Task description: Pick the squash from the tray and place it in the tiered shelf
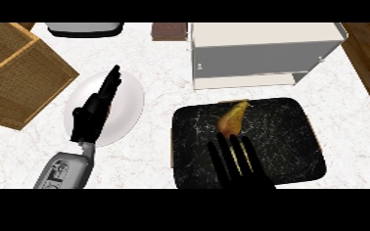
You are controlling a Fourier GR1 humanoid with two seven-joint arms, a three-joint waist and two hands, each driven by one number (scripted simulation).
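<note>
Marble counter (155, 78). White tiered shelf (264, 39), far right. Black tray (289, 127), near side, carrying the yellow-brown squash (233, 119) at its far middle. White plate (130, 98), left. Left forearm (65, 169) (grey markings, apparently unreadable). Left hand (92, 112): fingers straight, over the plate, holding nothing. Right hand (239, 169): fingers straight, empty, over the tray, tips just at the squash's near end.

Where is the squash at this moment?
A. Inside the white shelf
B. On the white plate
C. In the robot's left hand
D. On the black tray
D: the squash lies on the black tray, just ahead of the straight fingers of the right hand, which do not curl round it.
</note>
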